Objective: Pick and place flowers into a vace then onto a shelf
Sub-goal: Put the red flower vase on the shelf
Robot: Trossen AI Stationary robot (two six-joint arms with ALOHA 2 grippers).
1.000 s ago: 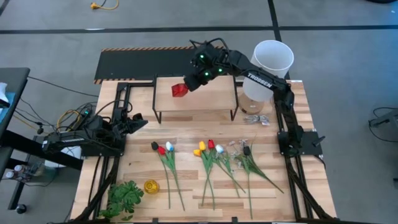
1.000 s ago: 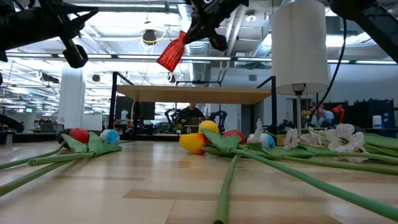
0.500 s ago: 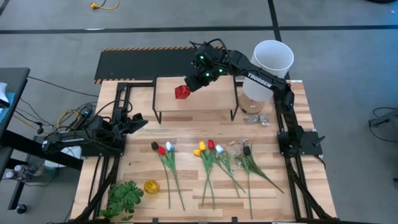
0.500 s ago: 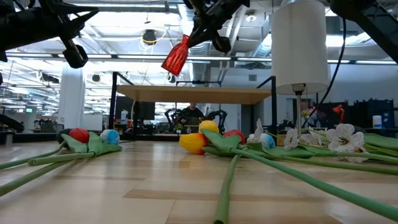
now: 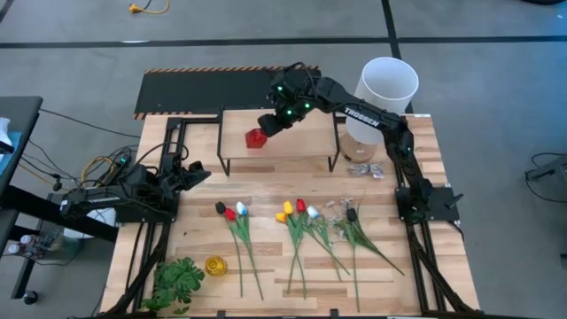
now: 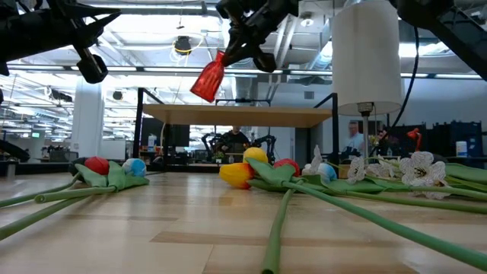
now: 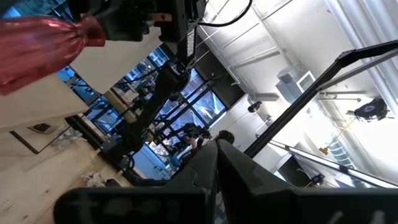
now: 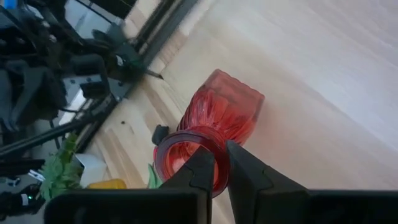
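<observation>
A red ribbed glass vase (image 5: 255, 137) hangs tilted over the light-wood shelf (image 5: 301, 142), with my right gripper (image 5: 268, 124) shut on its mouth end. In the low view the vase (image 6: 207, 78) is clear of the shelf board (image 6: 243, 116). The flowers lie flat on the table in front of the shelf: a tulip trio (image 5: 232, 213), a tulip bunch (image 5: 297, 213) and white blossoms (image 5: 341, 209). At the table's left side my left gripper (image 5: 200, 172) rests shut, holding nothing. My right gripper pinches the vase's rim (image 8: 211, 163) at the mouth, one finger (image 8: 200, 169) over the opening and the other finger (image 8: 244, 169) outside the wall. The fingers slant down from the far right. The vase hangs below them, base lowest and tilted, clear of the shelf.
A tall white cylinder (image 5: 387, 84) stands at the far right by a clear crumpled piece (image 5: 363, 168). A black striped-edge panel (image 5: 204, 89) lies behind the shelf. A leafy green sprig (image 5: 177, 279) and a small yellow thing (image 5: 215, 264) lie near the front left.
My right gripper has carried the red vase a little down toward the shelf top and slightly toward the table's near edge. The vase stays tilted in the hold and clear of the board.
</observation>
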